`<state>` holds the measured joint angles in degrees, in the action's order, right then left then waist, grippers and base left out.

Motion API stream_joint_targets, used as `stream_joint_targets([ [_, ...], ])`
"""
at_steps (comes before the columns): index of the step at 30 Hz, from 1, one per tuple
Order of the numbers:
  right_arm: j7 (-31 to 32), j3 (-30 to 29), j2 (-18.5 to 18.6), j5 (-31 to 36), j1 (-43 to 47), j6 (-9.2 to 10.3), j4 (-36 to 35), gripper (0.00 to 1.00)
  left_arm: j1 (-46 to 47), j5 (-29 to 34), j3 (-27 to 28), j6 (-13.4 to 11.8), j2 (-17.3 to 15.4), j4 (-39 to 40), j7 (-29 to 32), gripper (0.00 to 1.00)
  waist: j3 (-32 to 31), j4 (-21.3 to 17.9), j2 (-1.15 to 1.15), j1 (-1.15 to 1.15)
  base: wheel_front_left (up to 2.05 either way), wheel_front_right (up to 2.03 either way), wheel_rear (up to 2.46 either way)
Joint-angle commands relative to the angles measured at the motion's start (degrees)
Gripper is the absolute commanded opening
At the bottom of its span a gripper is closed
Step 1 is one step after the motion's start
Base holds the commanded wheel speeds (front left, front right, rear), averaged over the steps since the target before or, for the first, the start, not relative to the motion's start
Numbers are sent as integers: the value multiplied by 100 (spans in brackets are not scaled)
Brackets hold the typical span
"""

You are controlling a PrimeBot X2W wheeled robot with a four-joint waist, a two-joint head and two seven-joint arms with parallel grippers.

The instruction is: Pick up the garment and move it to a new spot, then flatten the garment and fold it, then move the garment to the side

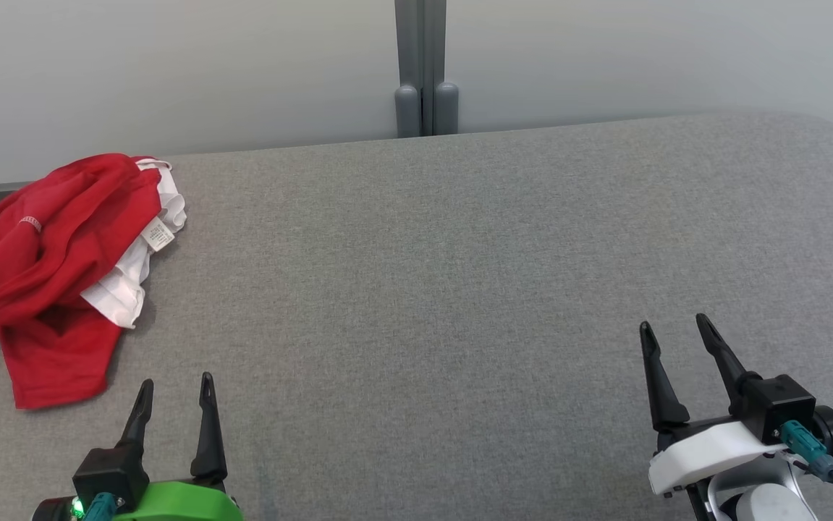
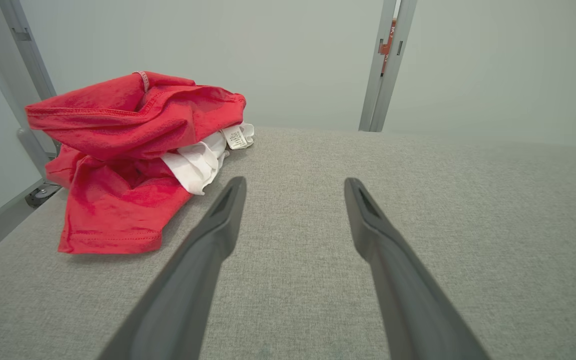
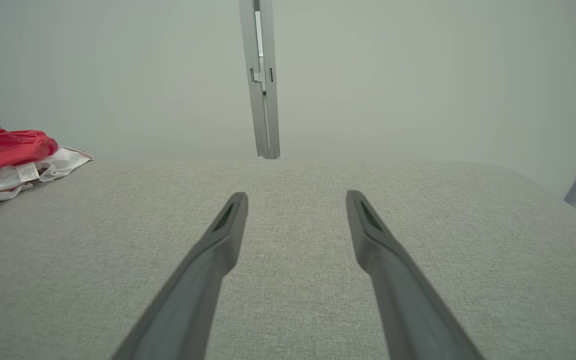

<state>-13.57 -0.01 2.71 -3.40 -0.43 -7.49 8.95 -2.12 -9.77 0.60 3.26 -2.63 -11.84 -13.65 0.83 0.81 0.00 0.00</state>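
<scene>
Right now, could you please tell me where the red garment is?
In the head view, the red garment lies crumpled at the left edge of the grey surface, just ahead and left of the left hand.

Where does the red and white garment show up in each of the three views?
Head view: garment at the far left, above the left hand.
Left wrist view: garment upper left, lying crumpled on the grey surface.
Right wrist view: garment at the left edge, partly cut off.
Shared landmark: grey upright post behind the grey surface.
</scene>
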Motion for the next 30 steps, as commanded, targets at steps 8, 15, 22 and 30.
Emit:
stream_joint_targets([
  [8,-127,-34,26,300,70,1,65,100,-83,393,15,-15,-42,-49,-123,100,0,6,0,0,0,0,0],
  [15,-168,-16,27,500,85,1,57,100,-111,572,8,-32,-43,-43,-159,100,-5,2,0,0,0,0,0],
  [22,-167,-10,27,489,89,1,52,100,-91,532,7,-25,-42,-61,-152,100,-10,13,0,0,0,0,0],
  [30,-167,-31,27,473,99,1,78,100,-50,463,16,22,-42,-139,-152,100,-15,50,0,0,0,0,0],
])
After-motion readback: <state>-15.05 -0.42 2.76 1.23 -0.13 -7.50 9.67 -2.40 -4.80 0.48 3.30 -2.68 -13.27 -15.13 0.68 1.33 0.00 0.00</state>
